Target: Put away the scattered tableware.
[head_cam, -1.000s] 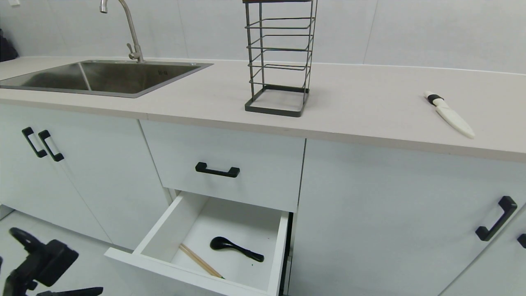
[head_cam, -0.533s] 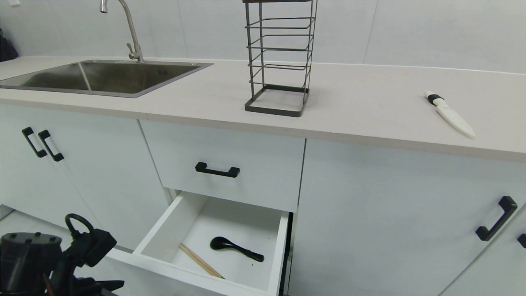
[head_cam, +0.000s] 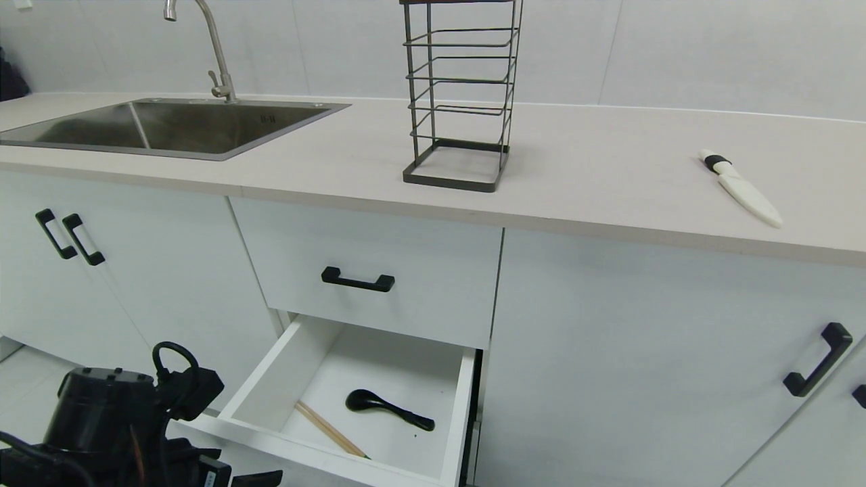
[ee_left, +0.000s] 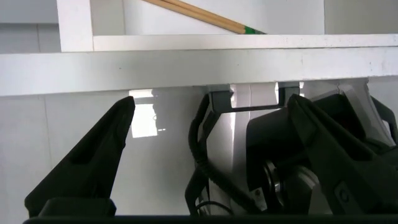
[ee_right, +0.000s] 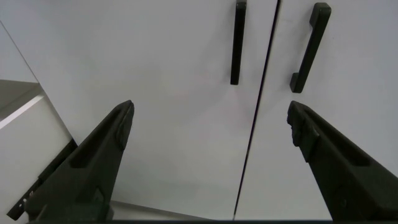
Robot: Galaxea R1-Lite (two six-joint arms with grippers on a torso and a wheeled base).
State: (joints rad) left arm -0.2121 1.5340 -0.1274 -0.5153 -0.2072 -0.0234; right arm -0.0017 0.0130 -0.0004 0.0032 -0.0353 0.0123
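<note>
The lower drawer (head_cam: 461,399) stands pulled out, with a black spoon (head_cam: 387,408) and a pair of wooden chopsticks (head_cam: 331,429) lying inside. A white knife (head_cam: 740,188) with a black band lies on the countertop at the far right. My left arm (head_cam: 101,412) is low at the left, beside the drawer's front corner. In the left wrist view my left gripper (ee_left: 212,102) is open and empty, just below the drawer's front panel (ee_left: 186,68), with the chopsticks (ee_left: 199,14) beyond the rim. My right gripper (ee_right: 210,109) is open and empty, facing white cabinet doors.
A black wire rack (head_cam: 460,101) stands mid-counter; a steel sink (head_cam: 169,125) with a faucet (head_cam: 215,47) is at the left. The upper drawer is closed, its handle (head_cam: 357,280) above the open one. Two black door handles (ee_right: 236,40) (ee_right: 309,46) face the right gripper.
My left arm has come down and moved right, toward the open drawer's front left corner. The drawer, spoon, chopsticks and knife have not moved.
</note>
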